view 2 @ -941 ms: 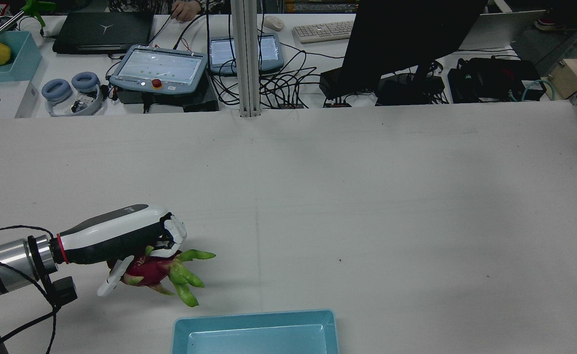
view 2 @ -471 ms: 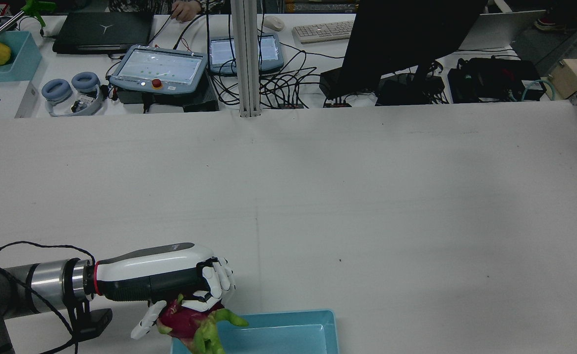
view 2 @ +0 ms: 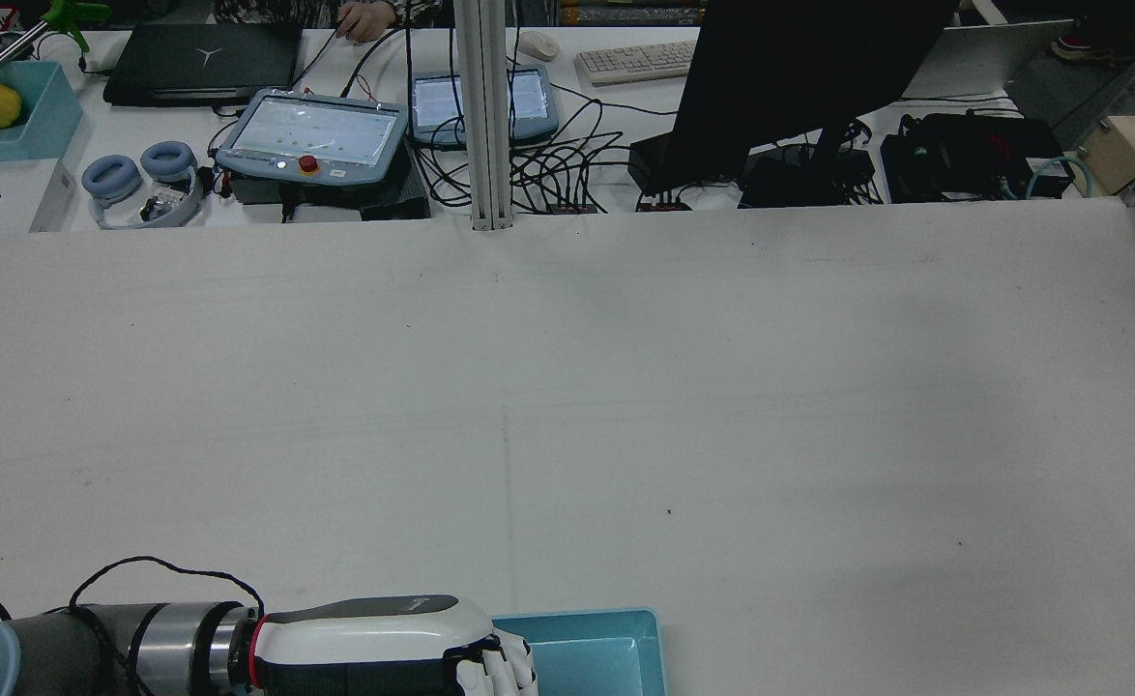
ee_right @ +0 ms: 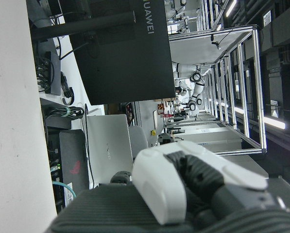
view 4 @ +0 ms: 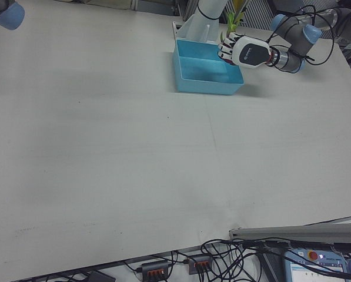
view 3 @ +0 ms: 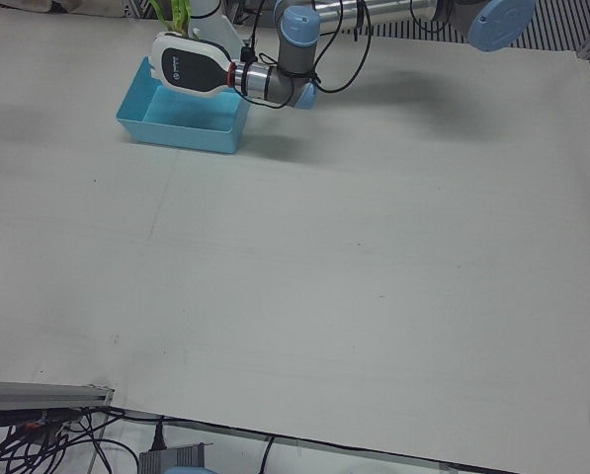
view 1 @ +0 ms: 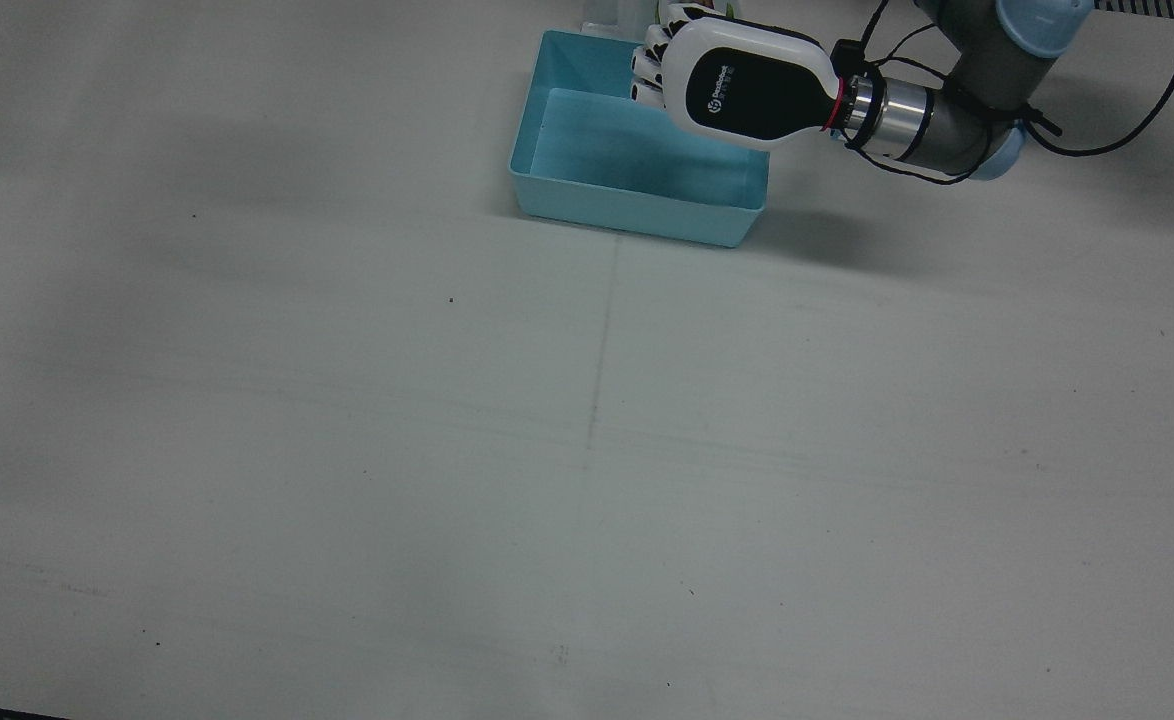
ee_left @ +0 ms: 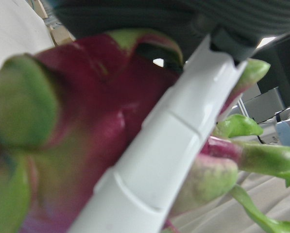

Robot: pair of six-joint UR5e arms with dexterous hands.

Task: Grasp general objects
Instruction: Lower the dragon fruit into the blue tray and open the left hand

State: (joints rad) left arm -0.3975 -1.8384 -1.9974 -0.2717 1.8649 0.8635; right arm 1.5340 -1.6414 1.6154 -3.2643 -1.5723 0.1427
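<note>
Left hand carrying a dragon fruit above a blue bin at the top centre of the front view.

From left to right: the blue bin [view 1: 637,170] stands empty at the top of the tabletop [view 1: 587,450]; over its right part hangs the left hand [view 1: 722,85], fingers clenched around the dragon fruit [ee_left: 91,126], whose green tips [view 4: 233,22] show behind the hand. A good release would centre the fruit over the bin floor, lower it, then unclench. The tabletop is otherwise pale and bare. The right hand [ee_right: 183,187] is away from the work; its state cannot be told.
</note>
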